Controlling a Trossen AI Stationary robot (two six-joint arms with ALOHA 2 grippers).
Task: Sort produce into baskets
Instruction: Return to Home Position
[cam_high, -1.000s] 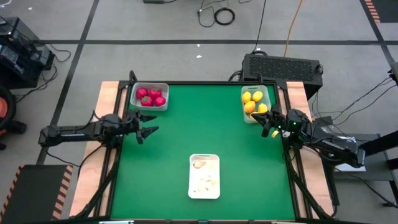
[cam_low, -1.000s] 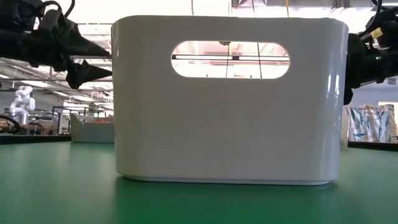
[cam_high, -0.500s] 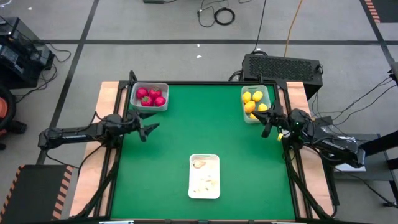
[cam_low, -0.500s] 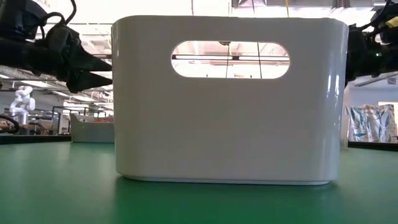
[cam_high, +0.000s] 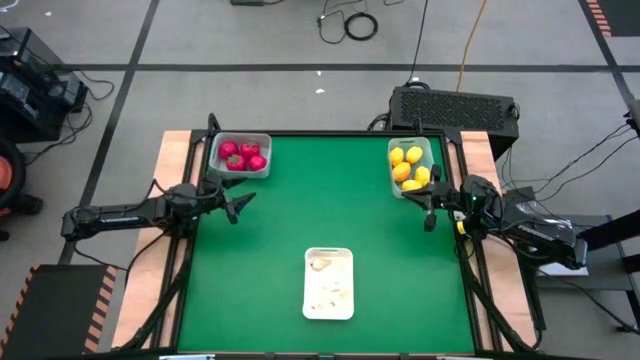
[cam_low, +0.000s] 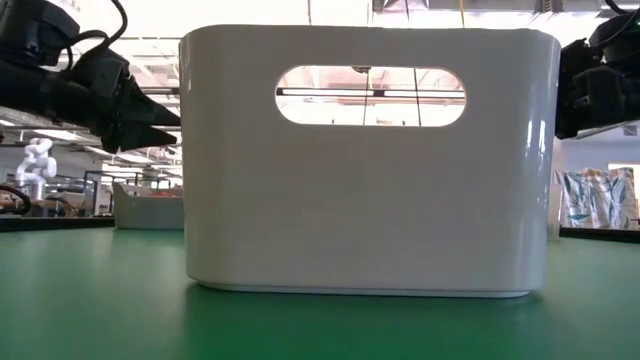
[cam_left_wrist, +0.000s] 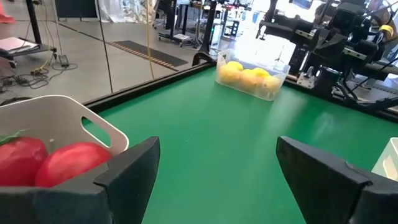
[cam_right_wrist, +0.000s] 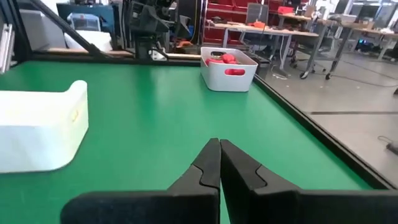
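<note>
Sorting looks done. I'd lift the right gripper (cam_high: 430, 215), pinched shut and empty, clear of the lemon tub (cam_high: 412, 140) first; the left gripper (cam_high: 236, 205) is spread open.

A table (cam_high: 330, 215) covered in green, edged by a black rim and flanked by wooden strips, is seen. Three tubs are set directly on it. A whitish-grey tub (cam_high: 215, 166), filled with round red pieces (cam_high: 242, 155), is placed just beyond the left claw (cam_high: 238, 203), at the far corner on that side. A pale green-tinted tub (cam_high: 431, 150), filled with yellow lemons (cam_high: 408, 165), is found just beside the right claw (cam_high: 430, 212), on its far side. A white tub (cam_high: 329, 251) is stood between the two claws but nearer the front edge, well apart from both.
</note>
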